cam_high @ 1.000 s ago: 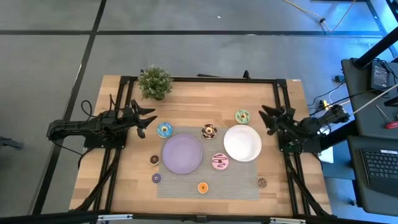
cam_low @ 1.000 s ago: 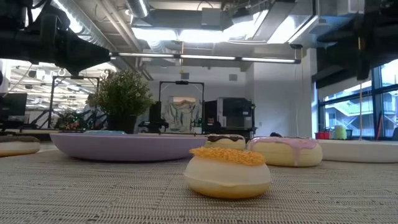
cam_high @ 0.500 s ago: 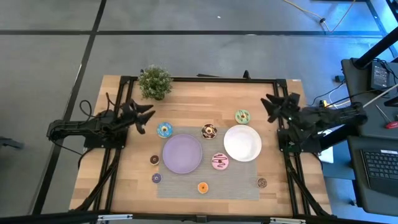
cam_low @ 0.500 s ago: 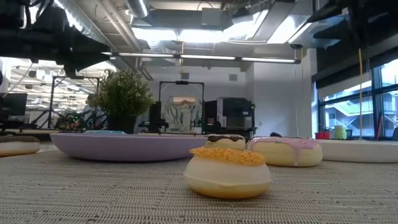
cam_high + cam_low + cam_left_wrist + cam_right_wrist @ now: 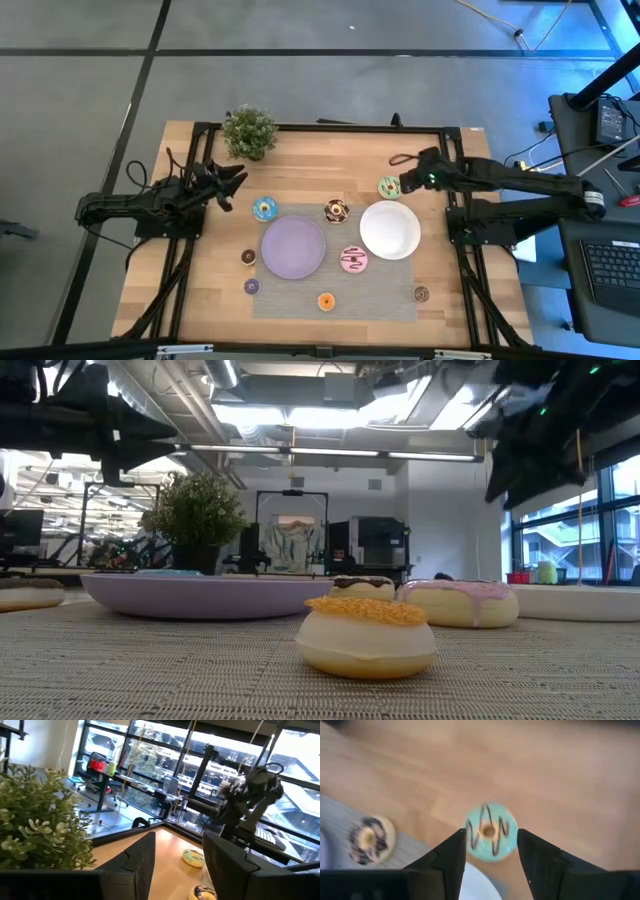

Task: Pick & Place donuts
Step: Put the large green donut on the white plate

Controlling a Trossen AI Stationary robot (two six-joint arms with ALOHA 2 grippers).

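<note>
Two arms share the surface, but the right one is plainly nearer the green donut. In the high view the right claw hangs just at the donut's 2 o'clock, almost over it. Its wrist view shows the green donut centred in the gap between the two fingers, which stand only part open and hold nothing. A ring has no long axis, so any approach angle should serve; a straight descent with the fingers wider looks enough to bracket it. The white plate lies just at the donut's 6 o'clock, the chocolate donut towards 8 o'clock. At the surface's 9 o'clock side the left claw waits by the blue donut, spread and empty.
</note>
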